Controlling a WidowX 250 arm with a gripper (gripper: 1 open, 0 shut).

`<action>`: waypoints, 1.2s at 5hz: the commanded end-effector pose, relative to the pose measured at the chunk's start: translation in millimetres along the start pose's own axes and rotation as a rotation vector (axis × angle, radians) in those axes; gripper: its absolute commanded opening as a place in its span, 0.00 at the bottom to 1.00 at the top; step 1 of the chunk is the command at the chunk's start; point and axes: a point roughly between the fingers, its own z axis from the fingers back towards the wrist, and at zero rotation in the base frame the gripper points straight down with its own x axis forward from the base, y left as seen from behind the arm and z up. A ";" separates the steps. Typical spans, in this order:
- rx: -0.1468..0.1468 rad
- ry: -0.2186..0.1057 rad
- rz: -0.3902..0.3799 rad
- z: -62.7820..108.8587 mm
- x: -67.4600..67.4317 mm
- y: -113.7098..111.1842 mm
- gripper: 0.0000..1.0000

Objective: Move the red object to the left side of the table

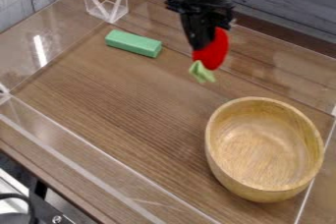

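Note:
The red object (213, 48), a small glossy strawberry-like toy with a green leafy end pointing down, hangs above the table (118, 110) near its middle back. My gripper (203, 37) comes down from the top of the view, black and pointing almost straight down, and is shut on the red object's upper part. The toy is clear of the tabletop, to the right of the green block.
A flat green rectangular block (134, 43) lies at the back left. A large wooden bowl (264, 147) sits at the front right. Low clear acrylic walls (79, 174) edge the table, with a clear folded piece (105, 5) at the back left corner.

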 end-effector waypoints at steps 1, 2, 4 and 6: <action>0.059 -0.065 0.012 26.3 -8.4 30.2 0.00; 0.092 -0.064 0.048 30.3 -24.0 71.8 0.00; 0.142 -0.053 0.119 28.3 -50.7 146.6 0.00; 0.170 -0.015 0.130 -1.6 -59.7 180.7 0.00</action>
